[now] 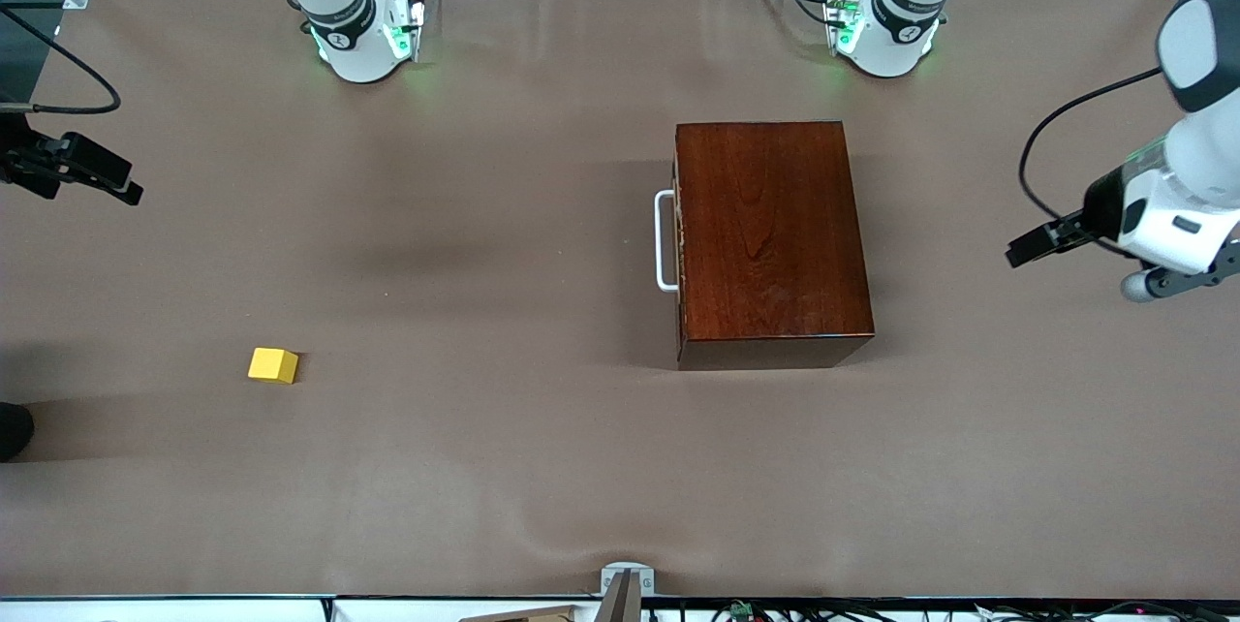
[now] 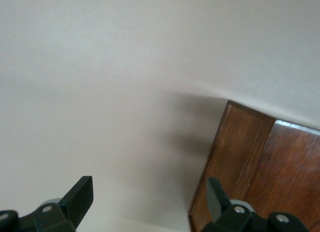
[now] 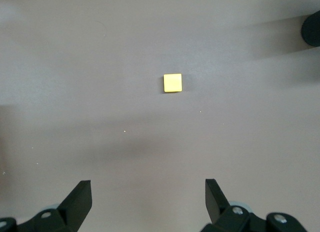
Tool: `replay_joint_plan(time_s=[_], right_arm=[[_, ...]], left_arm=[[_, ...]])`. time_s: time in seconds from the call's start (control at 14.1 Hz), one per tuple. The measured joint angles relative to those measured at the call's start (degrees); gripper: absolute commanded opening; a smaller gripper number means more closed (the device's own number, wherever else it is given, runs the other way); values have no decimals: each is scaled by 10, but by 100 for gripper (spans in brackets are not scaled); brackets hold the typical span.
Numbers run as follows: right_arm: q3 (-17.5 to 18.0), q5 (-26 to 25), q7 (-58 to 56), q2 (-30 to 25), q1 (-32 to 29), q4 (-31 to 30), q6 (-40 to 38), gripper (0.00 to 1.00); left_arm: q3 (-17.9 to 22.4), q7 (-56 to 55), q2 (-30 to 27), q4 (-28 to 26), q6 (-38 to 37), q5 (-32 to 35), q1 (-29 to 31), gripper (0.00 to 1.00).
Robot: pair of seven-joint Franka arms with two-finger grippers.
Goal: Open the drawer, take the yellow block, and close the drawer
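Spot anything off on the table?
Yes: the yellow block sits out on the bare table toward the right arm's end, not in the drawer, which is shut in its wooden box. Both the left gripper and the right gripper are open and empty.

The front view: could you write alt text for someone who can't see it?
A dark wooden box sits on a brown table, its drawer shut, white handle facing the right arm's end. A yellow block lies nearer the camera. The open left gripper and right gripper hang over opposite table ends.
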Motion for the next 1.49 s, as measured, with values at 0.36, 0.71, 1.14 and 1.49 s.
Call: replay_joint_plan(time_s=[0.36, 0.71, 1.14, 1.49], right_arm=[[0, 0, -1, 0, 0, 0, 0, 100], [0, 0, -1, 0, 0, 0, 0, 100], [0, 0, -1, 0, 0, 0, 0, 100], [0, 0, -1, 0, 0, 0, 0, 100]], left_arm=[[0, 89, -40, -2, -41, 3, 2, 100], [4, 185, -80, 7, -61, 4, 32, 100], [-21, 196, -82, 52, -122, 7, 49, 100], [-71, 196, -66, 94, -166, 31, 59, 100]])
